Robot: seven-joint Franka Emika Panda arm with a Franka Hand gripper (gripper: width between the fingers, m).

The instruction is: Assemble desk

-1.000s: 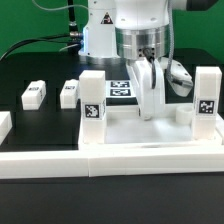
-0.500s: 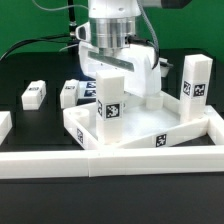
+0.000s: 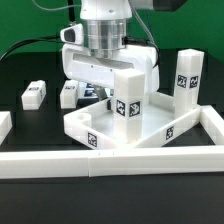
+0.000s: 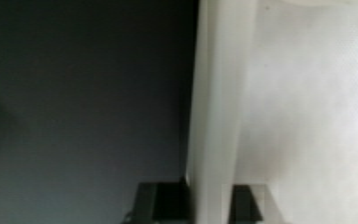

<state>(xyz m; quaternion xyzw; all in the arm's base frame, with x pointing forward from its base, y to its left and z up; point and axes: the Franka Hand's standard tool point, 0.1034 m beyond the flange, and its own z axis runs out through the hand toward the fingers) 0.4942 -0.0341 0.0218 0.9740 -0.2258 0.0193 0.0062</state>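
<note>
Within the end effector (image 4: 202,203), desk top (image 3: 130,135) wall sits pinched.

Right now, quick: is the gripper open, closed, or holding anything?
The gripper: closed on the desk top, fingers either side of its wall.
</note>
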